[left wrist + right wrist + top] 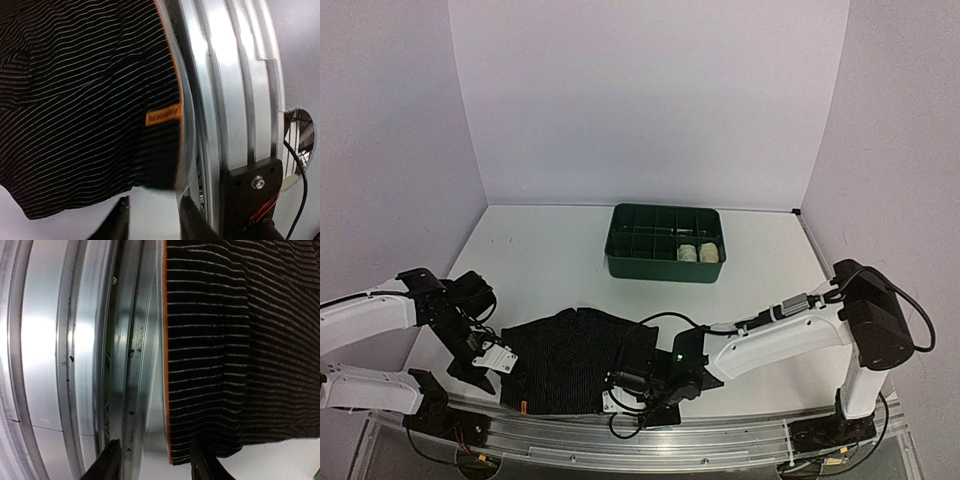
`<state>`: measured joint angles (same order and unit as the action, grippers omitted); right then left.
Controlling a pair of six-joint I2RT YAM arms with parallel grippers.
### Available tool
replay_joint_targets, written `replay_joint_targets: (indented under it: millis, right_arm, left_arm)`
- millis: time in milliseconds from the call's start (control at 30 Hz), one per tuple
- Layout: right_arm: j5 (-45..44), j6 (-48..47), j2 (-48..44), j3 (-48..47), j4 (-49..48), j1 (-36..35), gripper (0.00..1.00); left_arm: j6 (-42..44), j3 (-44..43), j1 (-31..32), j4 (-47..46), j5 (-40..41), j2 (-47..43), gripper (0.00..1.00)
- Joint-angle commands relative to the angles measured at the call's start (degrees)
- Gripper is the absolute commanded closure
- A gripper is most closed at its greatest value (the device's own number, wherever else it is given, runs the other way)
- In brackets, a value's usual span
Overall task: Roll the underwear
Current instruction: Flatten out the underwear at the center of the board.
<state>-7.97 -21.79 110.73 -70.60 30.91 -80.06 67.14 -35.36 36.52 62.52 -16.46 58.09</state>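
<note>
At the left, the left gripper sat low at the near left corner of the black striped underwear, its fingers parted with only bare table between them, holding nothing. The garment lay spread flat and unrolled, its orange-trimmed near edge along the metal rail, with an orange label by that edge. At the near right corner the right gripper had its fingers apart too; the hem ran between them but looked unpinched. The step in hand seemed to be the laying-out, with the rolling not yet begun. The next move would call for the right gripper to pinch the garment briefly and straighten it, the near hem staying flat by the rail, and then for both grippers to go to its far side. Behind, the green tray held two pale rolls side by side in its right-hand compartments; nothing could be made out in the others
</note>
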Motion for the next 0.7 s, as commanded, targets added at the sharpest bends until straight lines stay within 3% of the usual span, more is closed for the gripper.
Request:
replay_joint_targets:
  millis: [0, 67, 133, 267, 333, 400, 433, 600, 667]
  right_arm:
    - [1.64, 4.73, -8.61, 1.57, 2.28, -0.53, 0.45]
    - [1.12, 6.61, -12.26, 2.17, 2.17, -0.49, 0.4]
    - [0.5, 8.31, -15.62, 2.42, 1.07, -0.3, 0.39]
    - [-1.65, 20.26, -15.81, 0.24, -3.79, 2.19, 0.39]
    - [-5.4, 29.75, -12.97, -0.96, -5.86, 3.84, 0.54]
    - [-10.81, 36.31, -9.62, -1.24, -7.49, 4.7, 0.77]
    - [-12.92, 38.91, -7.71, -1.26, -8.07, 4.88, 0.82]
    - [-17.03, 52.13, 0.38, -4.38, -9.28, 7.26, 1.0]
    - [-16.88, 54.76, 3.54, -5.53, -9.2, 8.14, 1.0]
  left_arm:
    - [7.63, -4.56, 0.32, 10.33, -4.32, -3.33, 0.35]
    - [9.12, -6.1, 0.35, 11.14, -3.63, -4.52, 0.27]
    - [8.39, -6.56, 0.26, 7.92, -0.67, -5.25, 0.25]
    - [0.91, -6.0, -0.88, -6.39, 5.67, 1.33, 0.42]
    - [-1.99, -7.45, -3.57, -11.5, 6.38, 8.25, 0.5]
    - [-4.13, -10.67, -8.19, -15.97, 5.11, 15.87, 0.53]
    - [-5.03, -12.88, -10.82, -17.97, 3.7, 18.77, 0.54]
    - [-8.88, -20.41, -15.97, -24.84, 3.49, 29.11, 0.57]
    - [-9.83, -20.16, -16.03, -26.82, 3.83, 32.26, 0.61]
